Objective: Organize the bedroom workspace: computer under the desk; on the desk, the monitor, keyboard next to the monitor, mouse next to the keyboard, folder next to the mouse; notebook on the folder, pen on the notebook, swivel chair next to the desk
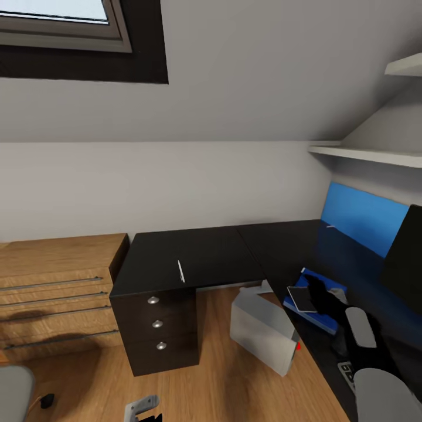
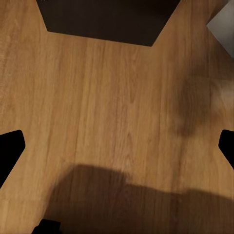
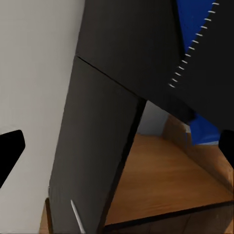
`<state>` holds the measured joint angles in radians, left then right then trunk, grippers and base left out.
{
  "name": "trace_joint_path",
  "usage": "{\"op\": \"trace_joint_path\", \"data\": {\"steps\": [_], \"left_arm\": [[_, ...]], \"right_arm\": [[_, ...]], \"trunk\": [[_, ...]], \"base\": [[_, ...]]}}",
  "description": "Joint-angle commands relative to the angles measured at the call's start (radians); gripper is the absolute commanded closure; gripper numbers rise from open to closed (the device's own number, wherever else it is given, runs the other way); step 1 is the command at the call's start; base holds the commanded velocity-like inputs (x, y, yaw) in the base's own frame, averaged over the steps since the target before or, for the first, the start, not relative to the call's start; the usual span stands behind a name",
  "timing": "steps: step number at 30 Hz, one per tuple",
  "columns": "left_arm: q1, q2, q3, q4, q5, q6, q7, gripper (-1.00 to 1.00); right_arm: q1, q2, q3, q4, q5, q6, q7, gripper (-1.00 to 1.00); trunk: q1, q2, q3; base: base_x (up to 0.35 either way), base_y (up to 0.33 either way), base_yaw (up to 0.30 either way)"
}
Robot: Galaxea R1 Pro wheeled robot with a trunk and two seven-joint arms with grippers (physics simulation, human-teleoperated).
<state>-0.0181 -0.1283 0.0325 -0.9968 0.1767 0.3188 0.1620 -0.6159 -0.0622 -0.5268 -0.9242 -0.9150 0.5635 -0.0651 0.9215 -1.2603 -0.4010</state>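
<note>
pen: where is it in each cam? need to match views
Head: pen lies on the desk's left wing, near the front edge above the drawers.
Right wrist: pen is a thin white sliver on the same black desk top, close to its edge.
Left wrist: looks down at wood floor.
Shared landmark: the black desk wing's front edge, in head and right wrist.

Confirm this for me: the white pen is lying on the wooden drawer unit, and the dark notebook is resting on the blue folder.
Not quite. The pen lies on the desk, on its glossy black top above the three-knob drawers, not on the wooden drawer unit beside it. The head view shows this. The rest holds: the notebook rests on the blue folder.
</note>
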Motion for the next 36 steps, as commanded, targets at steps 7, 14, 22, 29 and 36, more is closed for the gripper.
{"op": "trace_joint_path", "data": {"steps": [7, 14, 22, 29, 36], "left_arm": [[0.0, 0.0, 0.001, -0.002, 0.01, 0.003, 0.005, -1.0], [0.0, 0.001, 0.001, -0.002, 0.01, 0.002, 0.003, -1.0], [0.0, 0.001, 0.001, -0.002, 0.009, 0.002, 0.001, -1.0], [0.0, 0.001, 0.001, -0.002, 0.01, 0.002, 0.003, -1.0], [0.0, 0.001, 0.001, -0.002, 0.009, 0.001, 0.003, -1.0]], "right_arm": [[-0.002, 0.057, 0.033, -0.074, 0.262, 0.012, -0.008, -1.0], [0.017, 0.103, 0.185, -0.159, 0.555, 0.006, -0.002, -1.0], [0.06, 0.129, 0.261, -0.237, 0.605, 0.008, -0.007, -1.0], [0.069, 0.135, 0.467, -0.238, 0.82, 0.003, -0.073, -1.0], [0.089, 0.134, 0.502, -0.238, 0.836, 0.001, -0.078, -1.0]], "trunk": [[-0.027, 0.049, 0.021], [-0.054, 0.098, 0.043], [-0.084, 0.154, 0.068], [-0.111, 0.203, 0.09], [-0.138, 0.252, 0.112]], "base": [[0.0, 0.0, 0.0], [0.0, 0.0, 0.0], [0.0, 0.0, 0.0], [0.0, 0.0, 0.0], [0.0, 0.0, 0.0]]}}
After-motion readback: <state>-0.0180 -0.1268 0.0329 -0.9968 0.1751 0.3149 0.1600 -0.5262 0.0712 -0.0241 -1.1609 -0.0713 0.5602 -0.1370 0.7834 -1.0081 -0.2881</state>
